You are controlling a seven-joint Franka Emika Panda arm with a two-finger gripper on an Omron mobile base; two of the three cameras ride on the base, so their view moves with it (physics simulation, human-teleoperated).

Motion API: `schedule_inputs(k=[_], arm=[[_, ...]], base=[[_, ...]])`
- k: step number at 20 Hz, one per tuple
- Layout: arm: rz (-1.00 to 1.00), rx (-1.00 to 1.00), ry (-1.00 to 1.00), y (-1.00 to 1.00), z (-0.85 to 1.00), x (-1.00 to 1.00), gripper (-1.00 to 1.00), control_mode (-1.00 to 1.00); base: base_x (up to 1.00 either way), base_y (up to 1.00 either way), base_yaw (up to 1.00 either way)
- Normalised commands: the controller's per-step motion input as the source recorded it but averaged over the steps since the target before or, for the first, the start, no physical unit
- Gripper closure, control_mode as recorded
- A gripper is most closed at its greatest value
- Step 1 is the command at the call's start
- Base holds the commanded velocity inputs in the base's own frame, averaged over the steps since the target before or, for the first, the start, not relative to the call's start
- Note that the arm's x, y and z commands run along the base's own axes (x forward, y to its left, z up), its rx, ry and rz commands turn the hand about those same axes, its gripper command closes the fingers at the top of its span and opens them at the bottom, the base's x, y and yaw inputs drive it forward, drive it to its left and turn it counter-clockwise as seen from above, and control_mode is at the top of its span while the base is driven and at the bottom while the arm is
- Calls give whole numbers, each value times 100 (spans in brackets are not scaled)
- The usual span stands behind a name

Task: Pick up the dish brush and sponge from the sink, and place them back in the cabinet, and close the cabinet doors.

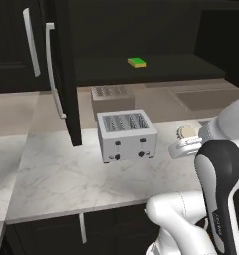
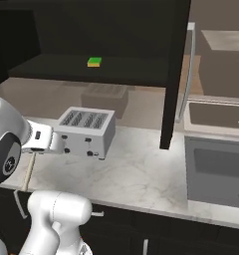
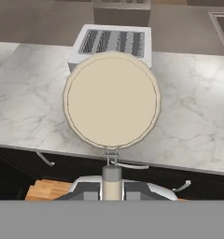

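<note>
Holding the brush (image 3: pixel 112 100) by its handle, gripper (image 3: pixel 112 183) clamped tight on the stick, head up front over the counter (image 1: pixel 57 174) near the toaster (image 1: pixel 126 134). Sponge (image 1: pixel 137 62) sits on the cabinet shelf (image 2: pixel 66 69) (that half looks done). Left: brush onto shelf, then swing both doors (image 1: pixel 64 74) shut; sink (image 2: pixel 216 172) looks empty.

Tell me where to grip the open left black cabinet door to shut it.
Its long silver bar handle, mid-length, approached from the door's outer left face, jaws closing horizontally: the bar stands vertical and clear of the black panelled door.
</note>
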Motion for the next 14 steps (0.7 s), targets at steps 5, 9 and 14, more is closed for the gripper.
schedule_inputs(k=[5, 9, 14], arm=[[0, 0, 0, 0, 0, 0, 100, 100], [0, 0, 0, 0, 0, 0, 100, 100], [0, 0, 0, 0, 0, 0, 100, 100]], base=[[27, 0, -5], [25, 0, -8], [30, 0, -9]])
